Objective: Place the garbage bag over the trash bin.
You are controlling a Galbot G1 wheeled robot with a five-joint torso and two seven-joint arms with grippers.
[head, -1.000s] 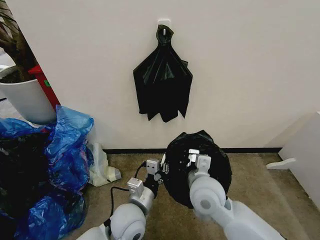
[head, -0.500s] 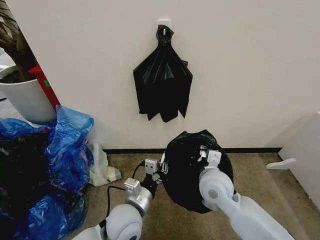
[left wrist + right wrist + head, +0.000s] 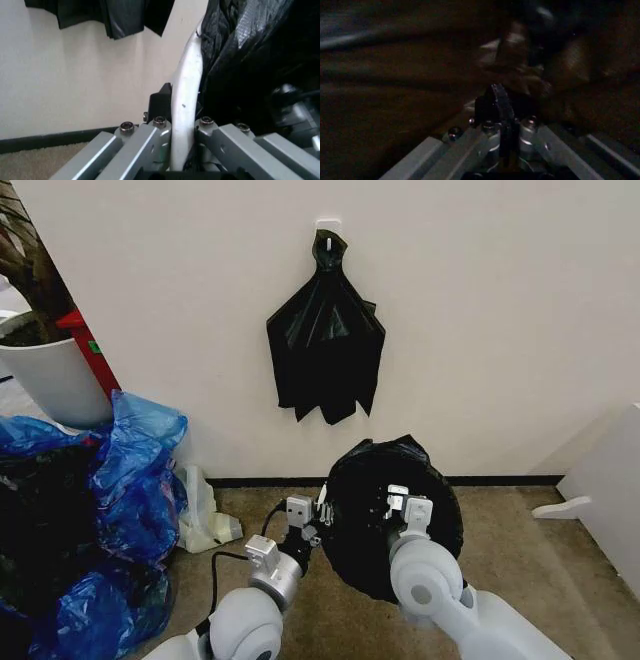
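- Since half a second ago the right gripper (image 3: 398, 498) has drawn back from about 1 o'clock over the bin's mouth toward its middle; the left gripper (image 3: 312, 517) has barely shifted along the rim.
- Left jaws: in the left wrist view they are closed on the rolled white rim of the trash bin (image 3: 186, 97), with black film lying just on the far side of that rim. I judge this grip is there to steady the bin, and perhaps to pin the bag's edge, while the other arm works.
- Right jaws: in the right wrist view they are together on a thin dark fold of the garbage bag (image 3: 502, 102), deep in the dim lined interior. The hold looks meant to drag or push the liner's slack.
- Garbage bag (image 3: 440, 520): already draped over the bin, covering its mouth and outer wall, crumpled at 12 o'clock.
- Trash bin: on the carpet against the wall, tilted toward the robot, its white rim peeking out at 9 o'clock beside the left gripper.
- Farther out: a bunch of black bags (image 3: 326, 340) hangs on the wall at 12 o'clock, blue bags (image 3: 130, 480) lie heaped at 9 o'clock, and a white plant pot (image 3: 50, 375) stands at 10 o'clock.
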